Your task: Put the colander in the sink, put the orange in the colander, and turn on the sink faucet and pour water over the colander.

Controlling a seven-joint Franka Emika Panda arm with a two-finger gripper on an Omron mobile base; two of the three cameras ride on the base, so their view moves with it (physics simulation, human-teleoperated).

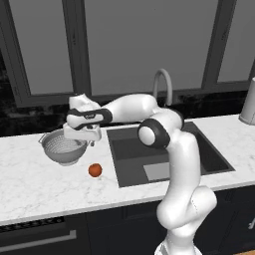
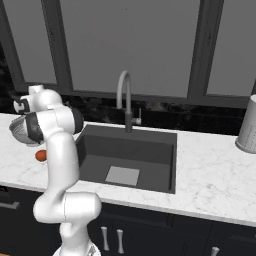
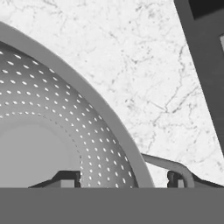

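1 colander [image 1: 62,148], 1 orange [image 1: 95,170], 1 sink [image 1: 209,154], 1 sink faucet [image 1: 163,85], 1 gripper [image 1: 88,140], no more of any. Colander sits upright on the white marble counter [image 1: 35,184], left of the sink and apart from it; it's empty. Orange lies on the counter just in front of the colander, toward the sink side, near it but not touching. From the right side the colander [image 2: 19,131] & orange [image 2: 40,155] are only partly hidden behind the arm, faucet [image 2: 126,100] stands at the back edge of the sink [image 2: 150,150], basin dry w/ a lighter square patch on its floor. Gripper hangs pointing down over the colander's right rim, the sink-facing side. Through the hand cam: colander [image 3: 65,131] rim runs between the two fingertips [image 3: 68,178], one tip inside the bowl over the perforated wall, the other outside by the small wire side handle [image 3: 173,165]. Jaws are parted, straddling rim; can't tell if the tips touch the metal, so no grip to be seen. A pale grey perforated cylinder [image 1: 248,102] stands at the counter's far right, well apart from everything.
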